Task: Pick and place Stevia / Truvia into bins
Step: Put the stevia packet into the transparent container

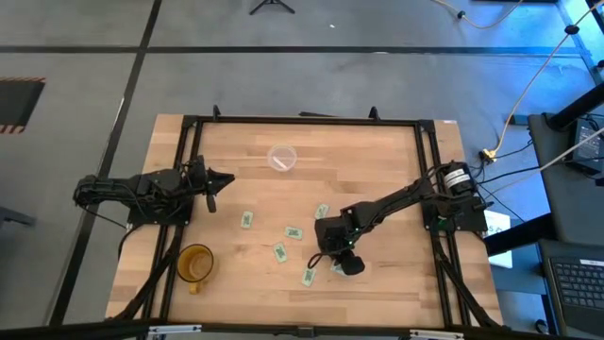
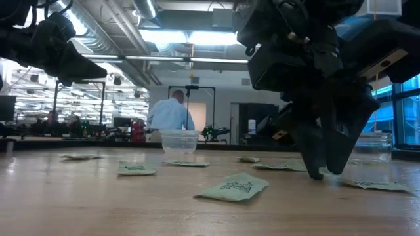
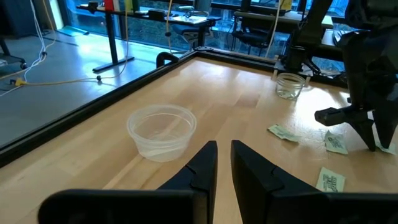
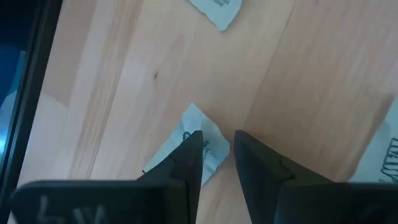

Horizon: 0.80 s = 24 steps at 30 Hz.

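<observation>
Several white-and-green Stevia sachets lie flat around the table's middle. My right gripper points down over one of them near the near edge. It is open by a narrow gap, and one finger covers that sachet's edge. The wide clear cup stands toward the far edge. The small glassy cup stands by the right arm's base. My left gripper waits above the table's left side, open by a narrow gap. My right gripper comes from above, pointing down, with its fingertips at the table top. One finger stands over the edge of the sachet, which lies flat on the wood. I cannot tell whether it touches the sachet.
An amber mug stands near the near left corner. A black frame borders the table. A person stands in the room beyond the far edge. Bare wood lies between the wide cup and the sachets.
</observation>
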Each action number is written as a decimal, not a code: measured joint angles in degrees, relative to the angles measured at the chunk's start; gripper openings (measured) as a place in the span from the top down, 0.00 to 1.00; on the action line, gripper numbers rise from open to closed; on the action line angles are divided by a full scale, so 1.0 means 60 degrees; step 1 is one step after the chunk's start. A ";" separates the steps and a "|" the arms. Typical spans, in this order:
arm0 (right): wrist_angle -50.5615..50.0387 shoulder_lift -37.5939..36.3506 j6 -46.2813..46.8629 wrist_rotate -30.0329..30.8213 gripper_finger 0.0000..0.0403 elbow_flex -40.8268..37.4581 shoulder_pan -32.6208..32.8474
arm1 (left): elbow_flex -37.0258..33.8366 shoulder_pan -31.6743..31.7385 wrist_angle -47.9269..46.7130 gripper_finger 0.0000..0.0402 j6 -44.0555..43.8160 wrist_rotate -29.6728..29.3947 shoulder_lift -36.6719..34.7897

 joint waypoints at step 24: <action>-0.2314 0.0045 0.0517 -0.0090 0.99 0.1474 -0.0390 | -0.0001 -0.0002 0.0004 0.90 -0.0004 -0.0035 0.0001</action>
